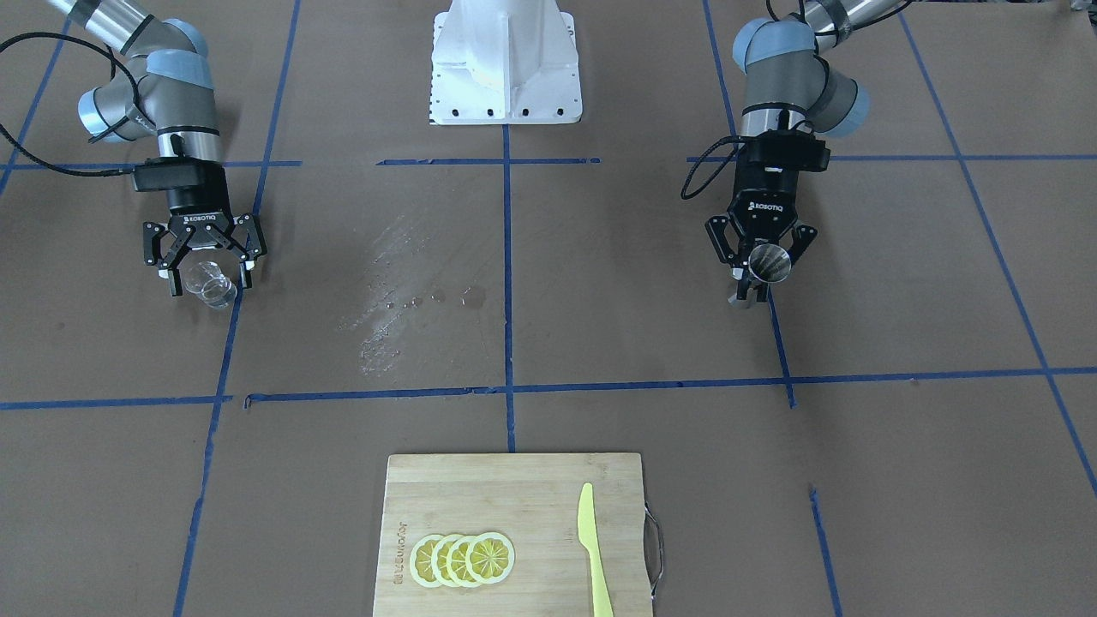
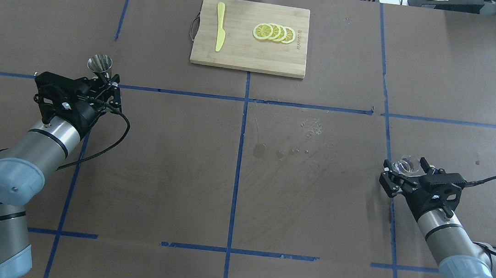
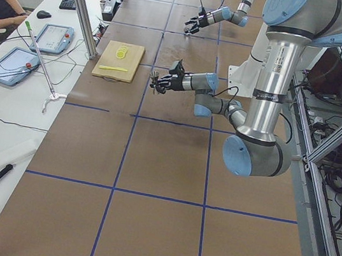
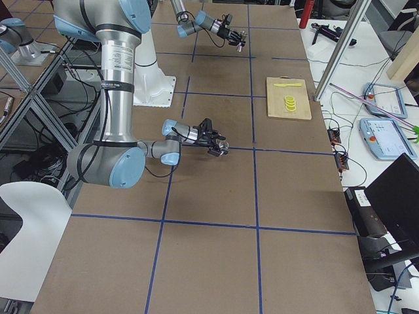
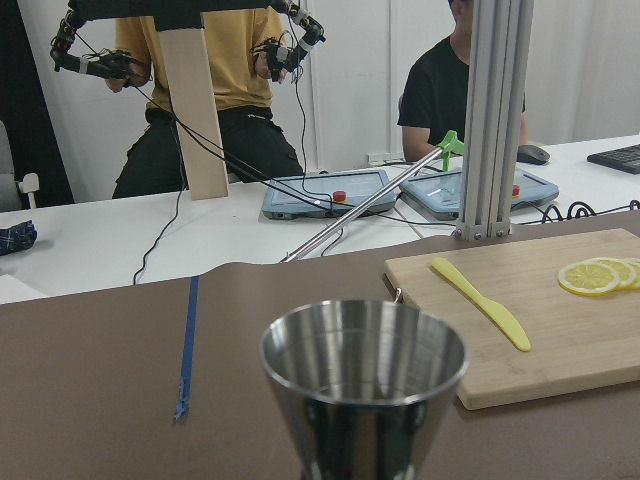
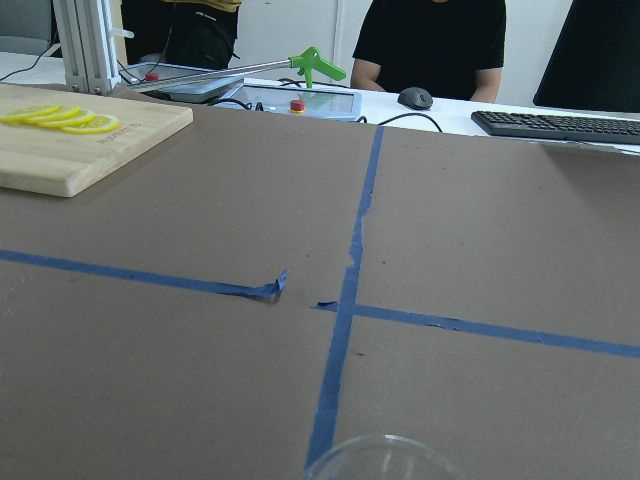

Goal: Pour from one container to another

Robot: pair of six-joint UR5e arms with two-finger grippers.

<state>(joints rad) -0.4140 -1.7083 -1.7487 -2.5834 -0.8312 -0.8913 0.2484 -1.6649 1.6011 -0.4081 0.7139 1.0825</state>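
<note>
The steel jigger [image 2: 100,64] stands upright in my left gripper [image 2: 106,79], which is shut on its narrow waist. It shows on the front view's right [image 1: 768,263], and its open upper cone is at the bottom middle of the left wrist view [image 5: 364,385]. The clear glass cup [image 2: 406,165] sits between the fingers of my right gripper [image 2: 405,169], which is open around it, on the front view's left [image 1: 212,287]. Only the cup's rim [image 6: 385,458] shows at the bottom of the right wrist view. The two containers are far apart, at opposite sides of the table.
A wooden cutting board [image 2: 239,50] at the far middle carries lemon slices [image 2: 274,32] and a yellow plastic knife [image 2: 219,32]. Wet drops and smears [image 2: 294,137] mark the brown paper at mid-table. People sit beyond the table's far edge.
</note>
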